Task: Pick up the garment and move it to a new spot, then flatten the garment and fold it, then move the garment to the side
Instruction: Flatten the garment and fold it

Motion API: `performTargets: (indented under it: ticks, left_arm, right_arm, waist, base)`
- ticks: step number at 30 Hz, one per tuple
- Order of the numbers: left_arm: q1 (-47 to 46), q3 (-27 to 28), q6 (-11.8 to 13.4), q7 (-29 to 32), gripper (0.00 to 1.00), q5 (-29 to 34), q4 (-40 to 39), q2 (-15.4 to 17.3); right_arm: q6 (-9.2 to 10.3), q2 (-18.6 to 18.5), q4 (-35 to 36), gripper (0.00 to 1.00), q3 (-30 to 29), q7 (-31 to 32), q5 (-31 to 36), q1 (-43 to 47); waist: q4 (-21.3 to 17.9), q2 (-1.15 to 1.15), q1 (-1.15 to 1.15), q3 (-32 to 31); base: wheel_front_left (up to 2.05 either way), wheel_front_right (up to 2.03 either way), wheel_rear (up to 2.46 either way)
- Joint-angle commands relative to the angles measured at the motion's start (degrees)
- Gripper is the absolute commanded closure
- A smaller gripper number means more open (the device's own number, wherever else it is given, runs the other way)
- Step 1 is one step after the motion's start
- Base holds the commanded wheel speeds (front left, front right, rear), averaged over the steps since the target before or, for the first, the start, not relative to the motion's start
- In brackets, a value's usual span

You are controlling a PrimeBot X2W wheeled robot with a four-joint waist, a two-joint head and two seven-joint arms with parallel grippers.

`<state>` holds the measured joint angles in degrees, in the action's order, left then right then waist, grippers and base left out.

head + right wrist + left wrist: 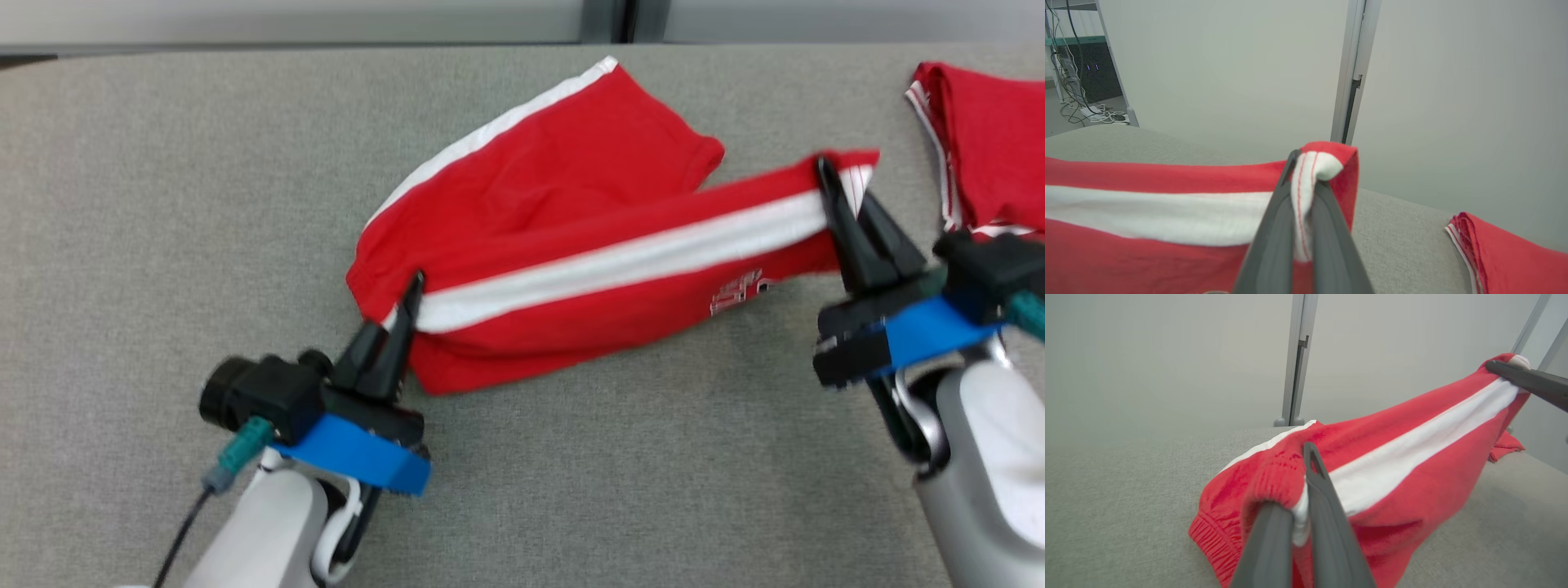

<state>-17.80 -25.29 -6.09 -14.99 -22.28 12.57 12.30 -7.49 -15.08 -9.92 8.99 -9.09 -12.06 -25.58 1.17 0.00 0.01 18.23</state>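
Shorts (571, 245), red with a white stripe: where are they?

On the grey table (163, 204), just right of centre in the head view. They are partly lifted and drawn long from 8 o'clock to 2 o'clock, with the waistband end at 8 and the leg hem at 2.

And the other red cloth (988, 139)?

Folded, farther out at 2 o'clock, not touching the shorts.

The pincers?

The left gripper (411, 298), at 8 o'clock, is clamped on the waistband where the stripe begins. The right gripper (833, 184), at 3 o'clock, is clamped on the leg hem. Both pairs of fingers are squeezed tight with cloth between them.

What do the wrist views add?

The left one shows the gathered elastic resting on the table at 7 o'clock. The stripe rises toward 2 o'clock, up to the other arm's finger. The right one shows the white hem with red stitching poking out above the fingers, and a shelf with cables (1073, 61) at 10 o'clock.
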Motion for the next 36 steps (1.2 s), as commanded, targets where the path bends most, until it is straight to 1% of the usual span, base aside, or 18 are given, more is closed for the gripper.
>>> performTargets:
  ticks: [1, 8, 12, 15, 20, 26, 27, 28, 29, 30, 31, 36]
  left_arm:
    - [-1.8, 0.7, -0.1, -0.2, 1.00, -0.1, 0.3, 0.2]
    - [-8.8, 2.9, -0.5, -0.2, 1.00, 0.0, 3.1, -1.0]
    - [-12.7, 3.8, -0.7, -0.2, 1.00, 0.2, 5.2, -1.9]
    - [-15.5, 3.9, -1.0, -0.3, 1.00, 0.3, 6.5, -3.0]
    - [-18.6, 4.5, -1.1, -0.2, 1.00, 0.8, 8.6, -4.8]
    - [-20.5, 5.1, -1.4, -0.3, 1.00, 1.6, 10.3, -6.2]
    - [-20.6, 5.2, -1.4, -0.3, 1.00, 1.7, 10.5, -6.3]
    - [-20.7, 5.3, -1.4, -0.2, 1.00, 1.6, 10.8, -6.4]
    - [-20.9, 5.4, -1.4, -0.2, 0.81, 1.7, 11.0, -6.5]
    - [-20.9, 5.6, -1.5, -0.3, 0.08, 1.9, 11.2, -6.6]
    - [-20.8, 5.7, -1.5, -0.3, 0.00, 2.1, 11.7, -6.7]
    - [-18.9, 6.1, -1.4, -0.3, 0.00, 2.9, 11.9, -7.0]
  right_arm:
    - [-0.02, -0.6, -1.0, 1.00, 0.6, 0.5, 0.3, -2.4]
    - [-0.02, -1.9, -10.4, 1.00, 5.5, 2.4, 0.3, -17.5]
    - [-0.02, -1.1, -16.7, 1.00, 7.2, 2.8, 0.6, -25.4]
    - [-0.02, -1.2, -21.8, 1.00, 9.1, 3.0, 1.7, -30.8]
    - [-0.02, -0.1, -29.8, 1.00, 11.5, 1.7, 2.6, -37.8]
    - [-0.02, 1.1, -39.0, 1.00, 13.0, 0.9, 3.2, -43.2]
    - [-0.02, 1.4, -40.3, 0.95, 13.3, 0.6, 3.2, -43.9]
    - [-0.02, 1.4, -41.6, 0.72, 13.5, 0.2, 3.1, -44.5]
    - [-0.02, 1.6, -42.6, 0.53, 13.7, -0.4, 2.9, -45.0]
    - [-0.02, 1.8, -43.7, 0.00, 13.8, -0.9, 2.5, -45.5]
    - [-0.02, 2.2, -44.9, 0.00, 14.0, -1.3, 2.3, -45.7]
    - [-0.02, 2.5, -48.3, 0.00, 14.9, -3.2, 0.9, -45.7]
  waist:
    - [1.3, 0.00, -0.01, 1.9]
    - [3.5, 0.00, -0.01, 7.5]
    - [4.9, 0.00, -0.01, 10.2]
    - [6.0, 0.00, -0.01, 12.2]
    - [7.4, 0.00, -0.01, 14.9]
    - [8.3, 0.00, -0.01, 16.5]
    - [8.3, 0.00, -0.01, 16.6]
    - [8.4, 0.00, -0.01, 16.6]
    - [8.4, 0.00, -0.01, 16.6]
    - [8.3, 0.00, -0.01, 16.5]
    - [8.3, 0.00, -0.01, 16.4]
    - [8.0, 0.00, -0.01, 15.3]
  base:
    - [0.00, 0.00, 0.00]
    - [0.00, 0.00, 0.00]
    - [0.00, 0.00, 0.00]
    - [0.00, 0.00, 0.00]
    - [0.00, 0.00, 0.00]
    - [0.00, 0.00, 0.00]
    - [0.00, 0.00, 0.00]
    - [0.00, 0.00, 0.00]
    - [0.00, 0.00, 0.00]
    - [0.00, 0.00, 0.00]
    - [0.00, 0.00, 0.00]
    - [0.00, 0.00, 0.00]
